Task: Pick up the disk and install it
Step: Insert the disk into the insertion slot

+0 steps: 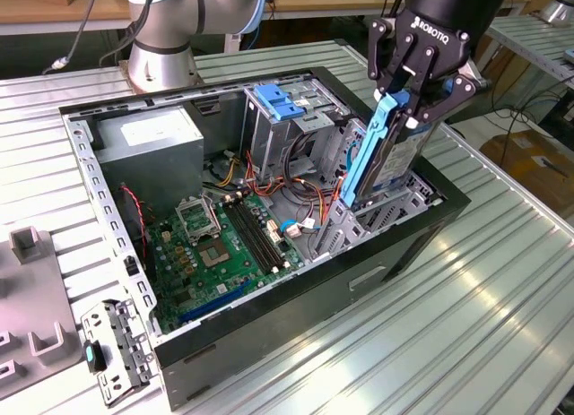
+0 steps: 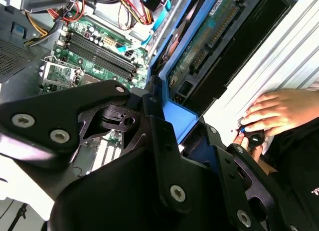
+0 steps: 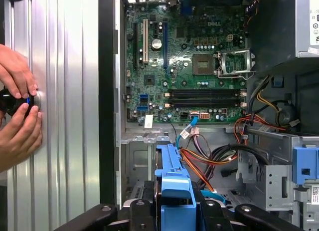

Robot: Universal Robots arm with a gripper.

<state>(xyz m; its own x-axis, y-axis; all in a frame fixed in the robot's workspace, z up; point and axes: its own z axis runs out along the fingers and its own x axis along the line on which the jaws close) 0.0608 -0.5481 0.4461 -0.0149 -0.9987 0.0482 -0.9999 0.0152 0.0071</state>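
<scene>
ribbed metal surface (image 1: 502,289) carried an open black computer case (image 1: 269,343), lying on its side with the lid off. inside i saw the green motherboard (image 1: 224,245) on the case floor. the grey power supply box (image 1: 152,142) sat in the corner toward the exterior view's left. a metal drive cage (image 1: 296,133) with a blue latch (image 1: 278,101) on top stood along the far wall. red, yellow and orange cables (image 1: 296,195) ran between the board and the cage.

the tool (image 1: 421,97) hung over the case end at the exterior view's right, fingers clenched on the disk (image 1: 363,164). the disk stood on edge, tilted, one blue rail facing the camera. its lower end reached down among the metal bay walls at that end of the case; i could not tell whether it was seated. in the first wrist view the blue carrier (image 3: 174,191) showed between the black fingers, and in the second wrist view the disk's green circuit board (image 2: 199,46) faced the camera.

a loose metal bracket (image 1: 112,348) lay on the surface near the case corner at the exterior view's left.

a person's hands (image 3: 17,111) rested on the surface beside the case, around a small black knob (image 3: 12,101).
</scene>
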